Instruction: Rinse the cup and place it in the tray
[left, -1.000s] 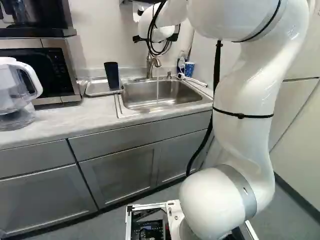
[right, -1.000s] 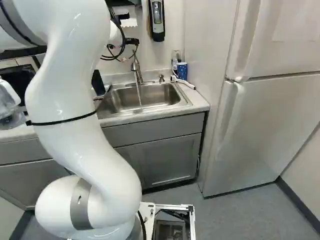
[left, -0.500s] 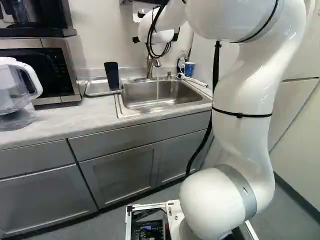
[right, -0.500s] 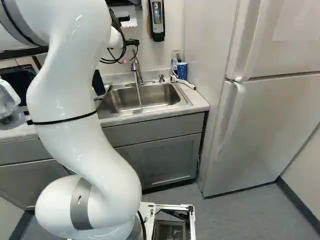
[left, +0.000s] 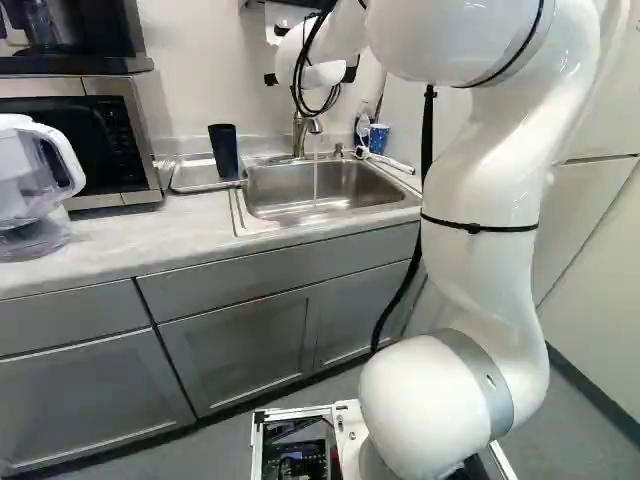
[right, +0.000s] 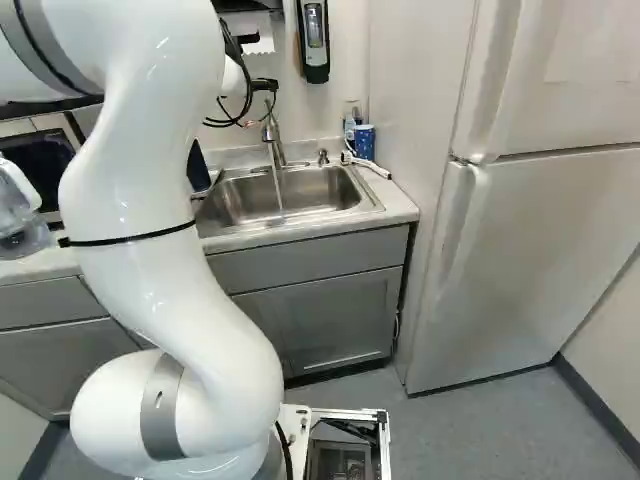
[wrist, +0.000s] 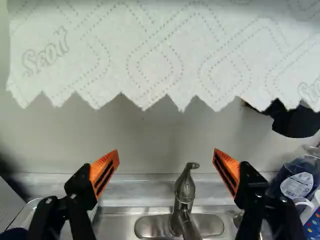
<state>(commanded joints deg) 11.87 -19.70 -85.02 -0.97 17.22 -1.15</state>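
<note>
- The white arm (left: 490, 170) fills the right of the left base view, its far end reaching over the sink at upper middle.
- The steel sink (left: 280, 190) lies at the centre of that view, with no cup seen in its basin.
- The paper towel (wrist: 165, 55) hangs ahead of the gripper, a sheet it could brush if raised or pushed forward.
- The drying tray (left: 190, 179) sits left of the sink, at upper left of the left base view.
- The gripper (wrist: 166, 152) is wide open and holds nothing; the faucet (wrist: 185, 192) shows ahead, between the lines of its two fingers.
- The tall dark tumbler (left: 223, 150), probably the task's cup, stands at the tray's sink-side end, leaning slightly; whether it is inverted I cannot tell.
- The blue patterned cup (right: 364, 141) stands right of the sink in the right base view and seems to have no part in this.
- The stream of water (right: 277, 185) runs into the basin. Rinsing and placing look done, so shutting off the faucet seems in hand: line up with its handle (wrist: 185, 175), then press gently, since an off-centre push could slip or swing the spout.
</note>
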